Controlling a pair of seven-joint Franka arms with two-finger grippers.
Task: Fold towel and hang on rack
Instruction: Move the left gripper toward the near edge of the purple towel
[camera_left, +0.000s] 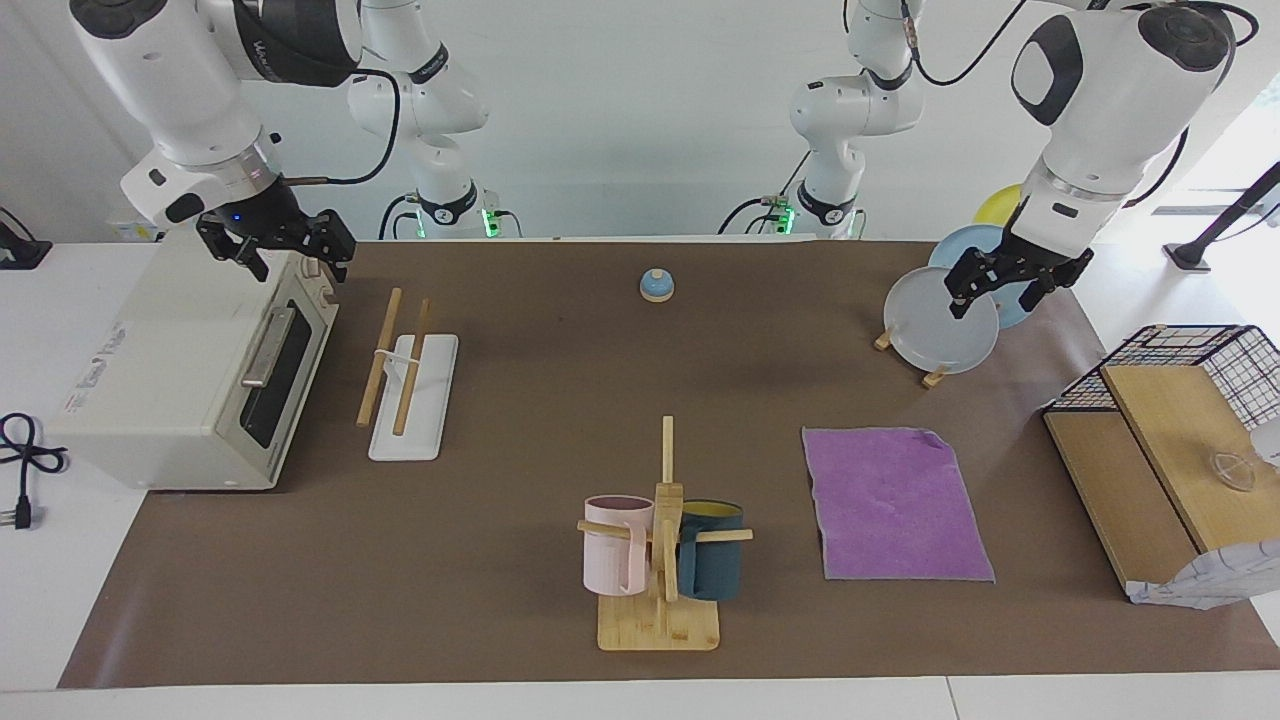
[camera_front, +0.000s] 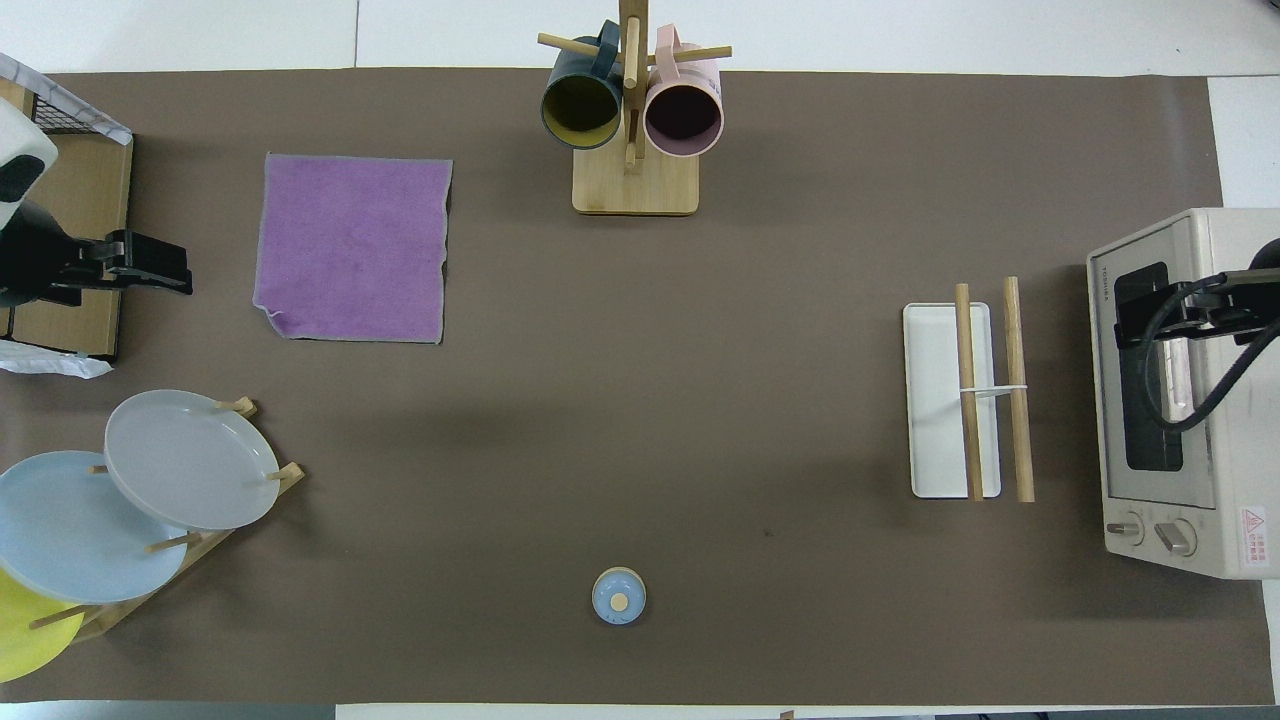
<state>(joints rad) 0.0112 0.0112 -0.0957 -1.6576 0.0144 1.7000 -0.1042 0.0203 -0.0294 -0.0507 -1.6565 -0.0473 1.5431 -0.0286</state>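
currently purple towel (camera_left: 895, 503) flat on worktop toward left arm's end, rack (camera_left: 412, 378) beside oven (camera_left: 190, 370), left gripper (camera_left: 1010, 285) near plates (camera_left: 942, 320), right gripper (camera_left: 285, 250) over oven, jaws released, both empty

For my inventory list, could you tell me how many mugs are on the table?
2: the pink mug and the teal mug hang on either side of the bamboo stand, beside the towel.

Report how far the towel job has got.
Done: nothing. The towel lies flat and unfolded, purple face up, toward the left arm's end. In hand: nothing. The left end effector hangs open near the plates; the right end effector hangs open over the oven. Left: folding the towel, then hanging it on the rack, whose rods are bare.
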